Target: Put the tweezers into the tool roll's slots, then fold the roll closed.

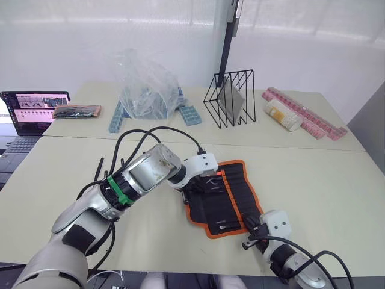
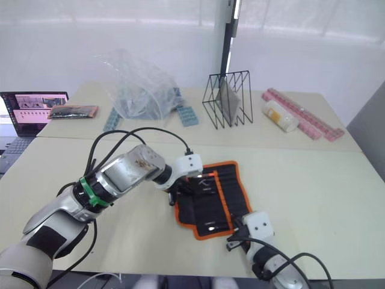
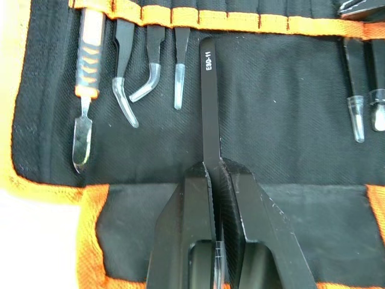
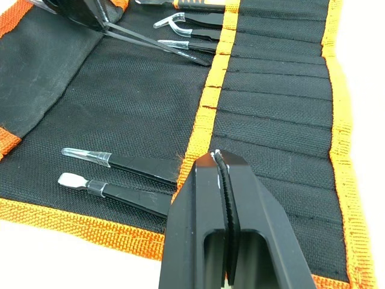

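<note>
Misalignment is the risk: the left gripper (image 3: 213,171), clamped on a pair of tweezers (image 3: 209,102), aims it at the slots (image 3: 204,21) of the open tool roll (image 1: 225,198); off-line, it snags the orange strip. The right gripper (image 4: 219,162) rests closed and empty on the roll.

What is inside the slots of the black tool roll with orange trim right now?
The black fabric tool roll with orange trim holds several slim black tweezers and an orange-handled tool; their upper ends are hidden behind the orange strip. The left gripper grips another tweezer.
</note>
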Tool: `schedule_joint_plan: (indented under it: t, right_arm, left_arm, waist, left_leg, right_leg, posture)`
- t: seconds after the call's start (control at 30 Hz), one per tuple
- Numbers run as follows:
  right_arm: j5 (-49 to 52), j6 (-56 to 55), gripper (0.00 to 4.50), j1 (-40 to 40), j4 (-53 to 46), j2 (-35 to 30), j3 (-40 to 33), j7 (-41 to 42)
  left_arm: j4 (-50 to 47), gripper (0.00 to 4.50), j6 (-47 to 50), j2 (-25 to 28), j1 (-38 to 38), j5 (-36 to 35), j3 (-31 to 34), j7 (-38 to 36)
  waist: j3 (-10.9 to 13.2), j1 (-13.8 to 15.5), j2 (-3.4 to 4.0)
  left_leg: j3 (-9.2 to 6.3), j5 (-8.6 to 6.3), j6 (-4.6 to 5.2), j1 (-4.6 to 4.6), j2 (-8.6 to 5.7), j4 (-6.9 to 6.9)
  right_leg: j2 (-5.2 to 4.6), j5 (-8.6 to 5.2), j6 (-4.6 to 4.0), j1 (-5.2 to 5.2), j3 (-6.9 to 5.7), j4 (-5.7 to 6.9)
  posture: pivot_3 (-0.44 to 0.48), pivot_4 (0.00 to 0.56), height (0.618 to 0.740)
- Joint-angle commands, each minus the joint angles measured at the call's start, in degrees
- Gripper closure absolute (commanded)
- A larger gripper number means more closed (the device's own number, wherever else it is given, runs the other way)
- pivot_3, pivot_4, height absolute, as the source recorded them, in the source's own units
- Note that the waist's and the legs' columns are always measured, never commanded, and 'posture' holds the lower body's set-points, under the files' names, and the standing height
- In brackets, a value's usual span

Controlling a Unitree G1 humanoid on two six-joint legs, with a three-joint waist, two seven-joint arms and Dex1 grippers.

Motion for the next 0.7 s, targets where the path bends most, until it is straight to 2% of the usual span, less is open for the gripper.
schedule_joint_plan:
  t: [0.03,0.43,0.7]
  right_arm:
    - [-0.29,0.93,4.45,1.08,-0.3,0.05,1.83,0.37]
    - [-0.6,0.97,4.45,1.18,-0.38,0.15,2.42,0.33]
    - [-0.72,0.9,4.45,0.51,0.13,0.43,2.84,0.27]
  left_arm:
    - [-0.13,4.5,-3.86,-0.43,-1.26,4.1,-1.22,0.8]
    - [-2.56,4.5,-5.77,-2.64,-0.45,7.97,-2.52,-0.5]
    - [-4.16,4.5,-8.86,0.5,-0.77,11.05,-3.65,-3.89]
  waist:
    - [0.0,0.01,0.0]
    - [0.0,0.07,0.0]
    - [0.0,-0.06,0.01]
  left_leg:
    - [-0.01,0.0,0.0,0.0,0.0,0.0]
    - [-0.04,0.0,0.0,-0.04,-0.03,0.08]
    - [-0.07,0.0,0.0,-0.05,0.0,0.07]
  right_leg:
    - [0.0,0.0,0.0,0.0,0.0,0.0]
    - [0.0,0.0,0.0,0.03,0.0,0.01]
    - [0.05,0.0,0.0,0.01,0.01,0.01]
  posture:
    - [0.0,0.15,0.72]
    - [0.0,0.15,0.72]
    - [0.0,0.15,0.72]
